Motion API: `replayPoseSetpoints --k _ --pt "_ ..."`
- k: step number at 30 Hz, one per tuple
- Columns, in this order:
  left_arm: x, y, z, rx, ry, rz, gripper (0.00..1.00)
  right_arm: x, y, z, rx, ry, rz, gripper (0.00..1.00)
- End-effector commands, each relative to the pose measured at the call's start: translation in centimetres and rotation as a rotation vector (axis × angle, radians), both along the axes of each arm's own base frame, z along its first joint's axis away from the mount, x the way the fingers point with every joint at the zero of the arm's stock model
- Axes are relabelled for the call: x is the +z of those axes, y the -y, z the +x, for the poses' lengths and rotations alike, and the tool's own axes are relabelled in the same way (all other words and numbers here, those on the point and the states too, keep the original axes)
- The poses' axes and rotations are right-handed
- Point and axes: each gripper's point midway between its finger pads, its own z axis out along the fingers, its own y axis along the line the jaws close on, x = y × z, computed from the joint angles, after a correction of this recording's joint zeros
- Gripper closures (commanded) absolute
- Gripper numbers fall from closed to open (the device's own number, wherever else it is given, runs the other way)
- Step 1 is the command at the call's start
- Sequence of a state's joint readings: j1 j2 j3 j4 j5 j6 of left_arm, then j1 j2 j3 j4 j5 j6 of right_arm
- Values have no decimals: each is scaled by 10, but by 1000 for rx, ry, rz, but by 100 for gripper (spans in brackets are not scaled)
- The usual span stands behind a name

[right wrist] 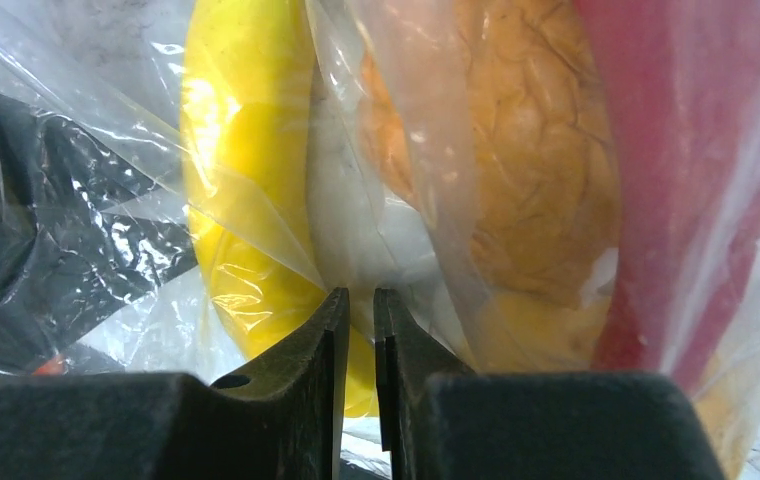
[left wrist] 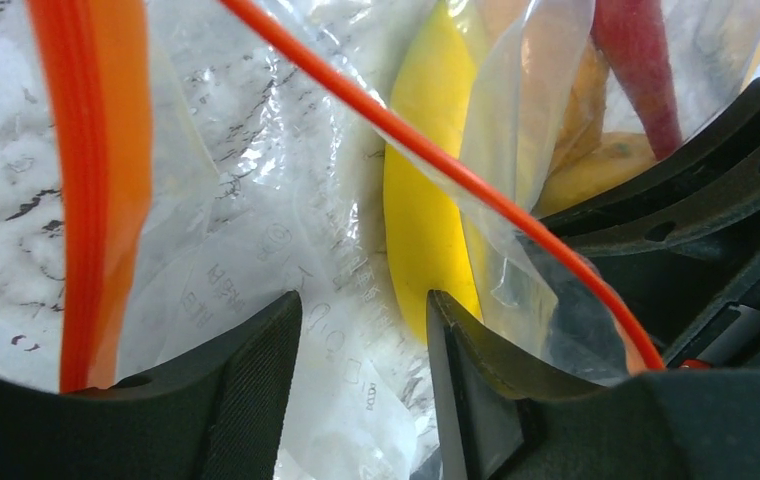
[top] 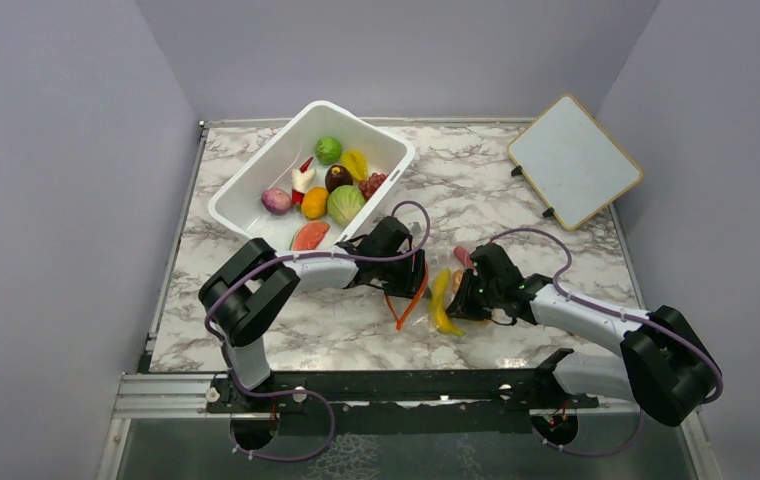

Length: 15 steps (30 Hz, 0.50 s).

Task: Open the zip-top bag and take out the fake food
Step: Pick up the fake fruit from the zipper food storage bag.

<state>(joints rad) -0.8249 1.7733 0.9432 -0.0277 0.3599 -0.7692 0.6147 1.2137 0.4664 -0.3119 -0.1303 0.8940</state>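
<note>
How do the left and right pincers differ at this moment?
The left pincer has jaws apart, loose film between them; the right pincer is almost closed, pinching film. The left pincer is at the orange zip strip, the right pincer at the end holding the banana. Both are on the zip-top bag.

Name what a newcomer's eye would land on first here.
The clear zip-top bag lies at mid-table between the left fingers and the right fingers. Its orange-red zip strip is parted, and a bright yellow banana shows through the plastic. Next comes the white tub at the back left, holding colourful toy produce.
</note>
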Motion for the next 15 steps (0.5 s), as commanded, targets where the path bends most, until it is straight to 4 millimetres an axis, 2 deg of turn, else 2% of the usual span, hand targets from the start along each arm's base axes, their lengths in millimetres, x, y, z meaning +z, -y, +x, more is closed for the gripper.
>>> replayPoseSetpoints --k 1,15 --pt "12 7 -6 18 -14 -72 46 -2 -1 -4 -10 -12 27 83" --pt "15 17 -20 -55 -46 -115 42 -2 -5 -7 -19 -13 66 83"
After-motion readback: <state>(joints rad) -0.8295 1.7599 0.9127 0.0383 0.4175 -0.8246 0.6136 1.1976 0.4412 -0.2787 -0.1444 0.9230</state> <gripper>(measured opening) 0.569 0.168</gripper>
